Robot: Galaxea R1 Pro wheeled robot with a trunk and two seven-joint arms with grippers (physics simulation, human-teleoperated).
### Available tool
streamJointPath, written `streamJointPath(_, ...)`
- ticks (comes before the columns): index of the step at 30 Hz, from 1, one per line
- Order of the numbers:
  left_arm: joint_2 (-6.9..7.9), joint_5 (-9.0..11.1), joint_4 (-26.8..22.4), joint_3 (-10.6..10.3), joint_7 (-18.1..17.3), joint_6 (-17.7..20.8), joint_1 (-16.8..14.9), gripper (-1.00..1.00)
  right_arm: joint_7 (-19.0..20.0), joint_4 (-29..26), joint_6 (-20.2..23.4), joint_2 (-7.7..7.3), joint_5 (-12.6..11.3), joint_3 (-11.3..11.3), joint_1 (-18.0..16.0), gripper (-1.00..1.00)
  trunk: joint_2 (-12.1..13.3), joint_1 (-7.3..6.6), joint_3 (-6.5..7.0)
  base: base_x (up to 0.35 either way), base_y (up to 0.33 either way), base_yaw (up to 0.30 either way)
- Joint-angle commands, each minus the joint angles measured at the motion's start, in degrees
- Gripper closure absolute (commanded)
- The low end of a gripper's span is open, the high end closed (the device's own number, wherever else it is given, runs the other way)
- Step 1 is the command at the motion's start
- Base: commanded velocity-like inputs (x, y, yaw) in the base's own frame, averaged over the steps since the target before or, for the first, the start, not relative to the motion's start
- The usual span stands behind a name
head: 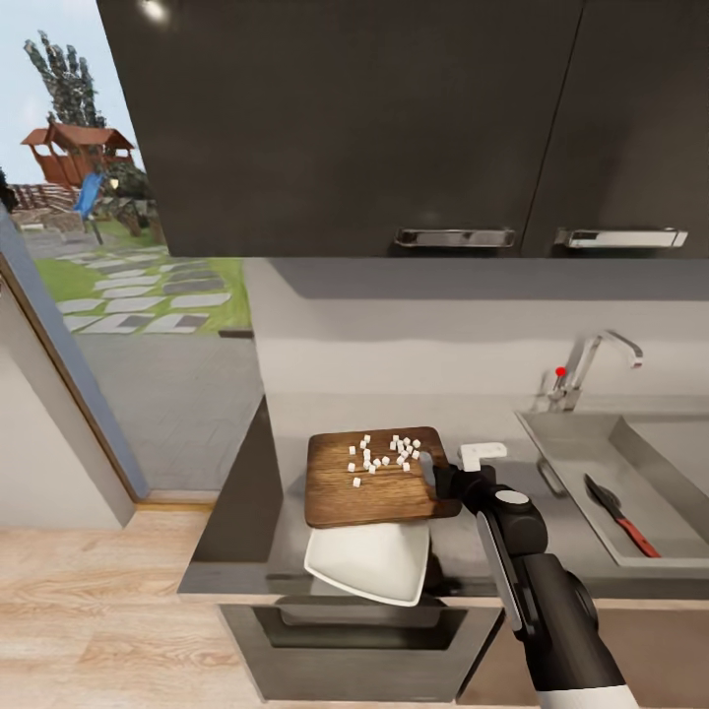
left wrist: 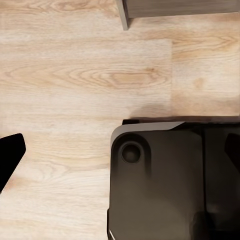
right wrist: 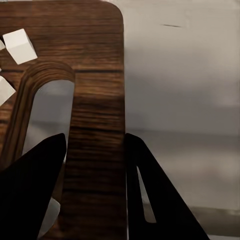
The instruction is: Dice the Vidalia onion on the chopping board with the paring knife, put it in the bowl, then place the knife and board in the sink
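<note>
- Biggest worry: the chopping board (head: 379, 478) is pinched by one edge only, the right gripper (right wrist: 95, 170) has its two dark fingers clamped on the strip of wood between the slot handle and the board's edge. Heavy slab on a narrow strip, so I'd guess it could pivot or slip out if the tilt comes too fast.
- Next: the diced onion (head: 386, 455) sits loose toward the far side of the board, little white cubes scattered around. The board's near edge overlaps the bowl (head: 369, 563), which sits at the front of the countertop (head: 473, 414). Tip it crooked and cubes probably roll off onto the counter instead of into the bowl.
- Smaller one: the bowl is close to the counter's front edge, so a bump from the board might nudge it off.
- The paring knife (head: 618, 512), dark blade and red handle, already lies in the sink (head: 581, 443), well apart from the board.
- Left gripper (left wrist: 12, 155): one dark fingertip shows over the wood floor (left wrist: 75, 75), can't tell if it's spread or closed.
</note>
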Motion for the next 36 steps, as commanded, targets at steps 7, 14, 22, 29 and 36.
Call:
streamJointPath(7,0.09,0.61,-0.07,-0.39,0.42,-0.24,-0.05,-1.0,0.15,-0.06,0.33,0.02,0.46,0.04,-0.05,1.0,-0.12,0.04,0.52,0.0,0.016,0.0)
streamJointPath(14,0.09,0.61,-0.07,-0.39,0.42,-0.24,-0.04,-1.0,0.15,-0.03,0.3,0.02,0.46,0.04,-0.05,1.0,-0.12,0.04,0.64,0.0,0.0,0.0)
streamJointPath(22,0.09,0.61,-0.07,-0.39,0.42,-0.24,-0.04,-1.0,0.36,0.02,0.03,-0.05,0.46,0.06,-0.05,1.0,-0.12,0.04,0.64,0.0,0.0,0.0)
streamJointPath(29,0.09,0.61,-0.07,-0.39,0.42,-0.24,-0.05,-1.0,0.75,0.02,-0.37,-0.15,0.46,0.04,-0.05,1.0,-0.12,0.04,0.64,0.0,0.0,0.0)
streamJointPath(36,0.09,0.61,-0.07,-0.39,0.42,-0.24,-0.08,-1.0,0.86,0.17,-3.69,-0.24,0.39,0.04,-0.05,1.0,-0.12,0.04,0.64,0.0,0.0,0.0)
